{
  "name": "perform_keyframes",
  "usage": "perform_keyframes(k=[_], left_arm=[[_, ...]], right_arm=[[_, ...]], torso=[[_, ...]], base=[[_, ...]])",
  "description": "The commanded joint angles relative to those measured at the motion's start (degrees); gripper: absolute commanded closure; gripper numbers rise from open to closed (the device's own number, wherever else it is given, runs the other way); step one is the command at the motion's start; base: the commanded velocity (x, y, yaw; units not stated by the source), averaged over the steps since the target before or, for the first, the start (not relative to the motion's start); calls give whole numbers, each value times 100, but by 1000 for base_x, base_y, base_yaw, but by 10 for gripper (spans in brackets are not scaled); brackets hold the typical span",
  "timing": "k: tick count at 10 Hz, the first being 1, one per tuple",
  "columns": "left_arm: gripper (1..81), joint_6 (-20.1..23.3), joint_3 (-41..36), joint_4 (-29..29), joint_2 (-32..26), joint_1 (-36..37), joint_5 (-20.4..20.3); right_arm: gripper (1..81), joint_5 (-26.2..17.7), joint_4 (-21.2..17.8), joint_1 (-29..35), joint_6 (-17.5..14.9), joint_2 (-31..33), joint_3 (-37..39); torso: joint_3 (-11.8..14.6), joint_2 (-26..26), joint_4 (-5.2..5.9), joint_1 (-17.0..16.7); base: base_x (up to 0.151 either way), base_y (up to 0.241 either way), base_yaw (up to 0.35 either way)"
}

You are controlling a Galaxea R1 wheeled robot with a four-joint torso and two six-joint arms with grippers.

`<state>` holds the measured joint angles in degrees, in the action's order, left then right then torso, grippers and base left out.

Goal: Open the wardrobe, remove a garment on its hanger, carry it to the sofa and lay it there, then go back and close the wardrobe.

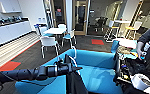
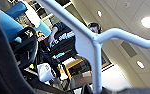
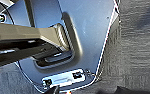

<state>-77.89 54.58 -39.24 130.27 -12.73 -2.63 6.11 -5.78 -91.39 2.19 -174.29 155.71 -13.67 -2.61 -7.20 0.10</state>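
The sofa [image 1: 98,67] stands directly in front of the robot, its seat facing it and its back on the far side. The left arm reaches in from the left over the sofa's near edge, and the left pincer [image 1: 72,67] sits above that edge. The hanger [image 1: 74,60] rises from the pincer, and the garment [image 1: 76,83] hangs below it, in front of the seat. Behind the sofa, to the left, a table [image 1: 54,30] stands with chairs [image 1: 49,42] around it. A counter [image 1: 8,28] runs along the far left wall. A person [image 1: 147,40] stands at the right, beside the sofa's right end.
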Motion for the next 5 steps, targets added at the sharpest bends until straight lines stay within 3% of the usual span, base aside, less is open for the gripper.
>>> perform_keyframes(k=[1,3,5], left_arm=[[811,89,-193,-136,-62,846,-273],[811,81,-193,-145,-62,846,-273],[811,89,-202,-145,-79,846,-361]], right_arm=[[10,-382,42,64,-17,-3,-24],[10,-382,42,72,-17,-12,-24],[10,-382,42,81,-17,-20,-24]], torso=[[0,0,0,-2],[-4,2,0,0],[-4,4,0,4]], base=[[79,0,0],[66,0,0],[0,0,0]])
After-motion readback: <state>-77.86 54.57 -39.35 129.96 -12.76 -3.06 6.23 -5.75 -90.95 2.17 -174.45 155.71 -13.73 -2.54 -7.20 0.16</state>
